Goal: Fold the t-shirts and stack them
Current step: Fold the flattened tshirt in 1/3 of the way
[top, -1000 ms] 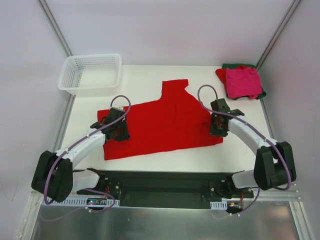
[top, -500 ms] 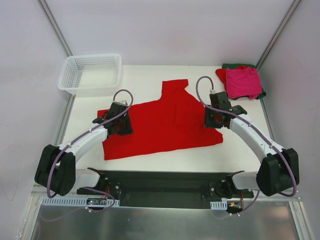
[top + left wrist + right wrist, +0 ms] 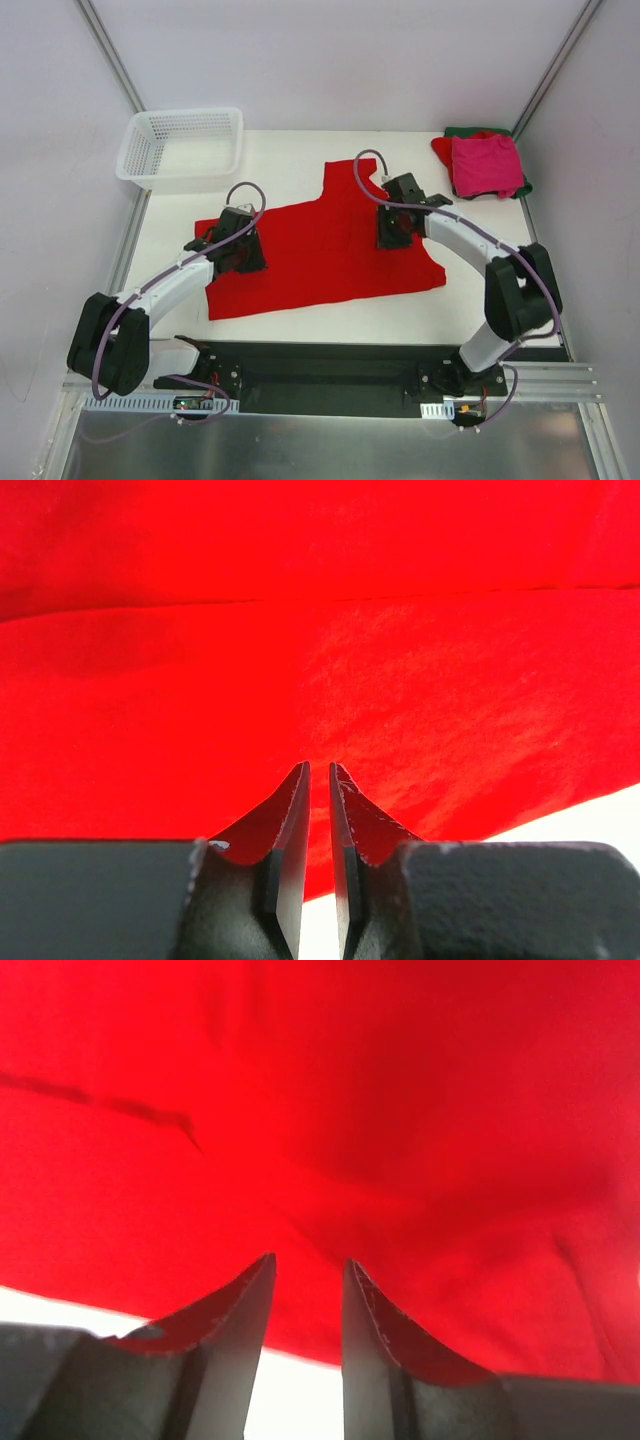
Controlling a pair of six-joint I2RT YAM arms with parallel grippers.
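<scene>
Top external, right gripper point(image 3: 389, 234) moved inward over red t-shirt point(image 3: 310, 258)

Soft, matt, faintly creased weave on the bright red short-sleeved cloth t-shirt point(image 3: 320, 255). Same dull cloth on the folded magenta-pink t-shirt point(image 3: 487, 165) and the dark green t-shirt point(image 3: 470, 131). Smooth, slightly glossy plastic for the white rectangular mesh basket point(image 3: 180, 150). Smooth matt finish on the white table top point(image 3: 290, 150). Matt black plastic on the fingers point(image 3: 285, 840) of the left gripper point(image 3: 318, 768).

From the bases point(image 3: 200, 368), the left arm point(image 3: 170, 285) and right arm point(image 3: 465, 235) are extended forward. The left fingers point(image 3: 285, 830) are held almost together, and the right fingers point(image 3: 235, 1310) slightly parted.
</scene>
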